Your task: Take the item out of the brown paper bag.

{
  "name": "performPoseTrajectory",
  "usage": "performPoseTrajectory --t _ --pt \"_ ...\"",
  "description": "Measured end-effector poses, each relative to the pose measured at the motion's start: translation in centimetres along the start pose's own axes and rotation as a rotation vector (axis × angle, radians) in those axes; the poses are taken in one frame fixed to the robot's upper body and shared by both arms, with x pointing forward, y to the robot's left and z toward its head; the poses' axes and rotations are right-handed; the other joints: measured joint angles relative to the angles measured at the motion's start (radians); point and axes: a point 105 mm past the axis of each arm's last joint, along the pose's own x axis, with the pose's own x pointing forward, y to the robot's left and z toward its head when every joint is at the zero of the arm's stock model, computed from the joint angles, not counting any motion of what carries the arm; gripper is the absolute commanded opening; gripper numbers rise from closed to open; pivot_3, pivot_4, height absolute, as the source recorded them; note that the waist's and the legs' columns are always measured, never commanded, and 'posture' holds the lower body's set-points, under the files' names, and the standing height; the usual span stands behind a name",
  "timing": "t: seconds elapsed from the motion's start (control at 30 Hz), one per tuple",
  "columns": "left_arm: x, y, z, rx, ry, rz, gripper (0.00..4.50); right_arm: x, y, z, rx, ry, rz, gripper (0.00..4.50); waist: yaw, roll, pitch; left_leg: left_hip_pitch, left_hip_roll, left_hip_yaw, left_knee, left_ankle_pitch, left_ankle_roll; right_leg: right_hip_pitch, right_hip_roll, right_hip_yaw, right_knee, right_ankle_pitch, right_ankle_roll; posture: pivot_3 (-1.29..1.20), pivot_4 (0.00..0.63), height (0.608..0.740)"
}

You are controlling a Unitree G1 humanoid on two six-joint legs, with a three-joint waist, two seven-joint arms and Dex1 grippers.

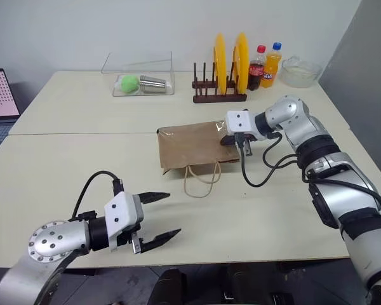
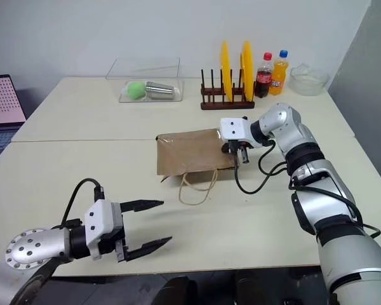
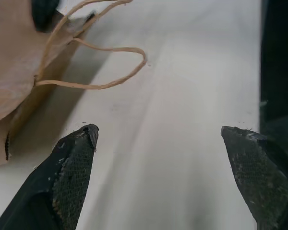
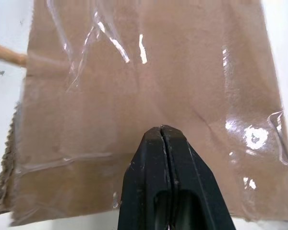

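Jaws together on right gripper (image 4: 162,132), above creased, flat-lying brown paper bag (image 1: 192,146). Wide apart on left gripper (image 1: 160,217), mesh-textured pads over smooth pale counter (image 1: 57,171); thin looped cord handles (image 3: 93,67) nearby.

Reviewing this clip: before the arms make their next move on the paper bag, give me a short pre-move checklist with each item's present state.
1. Brown paper bag lying flat on the table, within both arms' reach: ok.
2. Left gripper open, hanging free, nothing between its fingers: ok.
3. Right gripper shut, at the bag's right edge; whether it pinches the paper: cannot tell.
4. Bag handles loose on the table toward the robot, clear of both grippers: ok.
5. The item seen or located inside the bag: cannot tell; the bag hides its contents.
6. Item out of the bag: not ok, not yet done.
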Motion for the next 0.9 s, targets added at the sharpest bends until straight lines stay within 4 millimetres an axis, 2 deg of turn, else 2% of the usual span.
performPoseTrajectory --t 0.17,0.4,0.53,0.67,0.77,0.9 --pt "-1.2 0.9 -0.4 0.015 0.058 -0.032 4.33 -0.6 1.1 0.1 -0.005 -0.034 0.008 0.02 0.001 0.000 0.000 -0.001 0.000 -0.001 0.000 0.000 0.000 0.000 0.000 -0.001 -0.001 0.000 0.000 0.00 0.150 0.740" --pt "-0.8 2.2 1.5 0.063 0.012 -0.025 4.33 -0.8 3.2 0.3 0.020 -0.074 0.023 0.02 0.002 0.001 0.000 -0.001 0.000 -0.001 -0.001 0.000 0.000 0.000 0.000 -0.001 -0.002 0.000 0.000 0.00 0.150 0.740" --pt "-0.2 2.6 2.4 0.131 0.027 -0.061 4.42 -2.6 6.0 2.2 0.067 -0.236 -0.033 0.01 0.012 0.001 0.000 -0.002 0.000 -0.003 -0.004 0.000 0.000 0.000 0.000 -0.003 -0.003 0.000 0.000 0.00 0.150 0.740" --pt "0.9 2.6 2.5 0.298 0.054 -0.108 4.50 -3.0 9.0 3.5 0.170 -0.323 -0.064 0.92 0.017 0.001 0.001 0.000 0.000 -0.001 -0.006 0.000 0.000 0.000 0.000 -0.001 -0.005 -0.001 0.000 0.00 0.150 0.740" --pt "1.8 2.7 2.1 0.437 0.073 -0.163 4.50 -3.6 11.0 3.5 0.264 -0.331 -0.103 2.02 0.025 0.001 0.001 0.000 0.000 -0.002 -0.008 0.000 -0.001 0.000 0.000 -0.002 -0.006 -0.003 0.005 0.00 0.150 0.740" --pt "3.6 3.2 1.2 0.670 0.082 -0.221 4.50 -3.2 13.8 3.2 0.390 -0.320 -0.141 3.44 0.029 0.001 0.000 0.000 0.000 -0.001 -0.009 0.000 -0.001 0.000 0.000 -0.001 -0.007 -0.004 0.006 0.00 0.150 0.740"
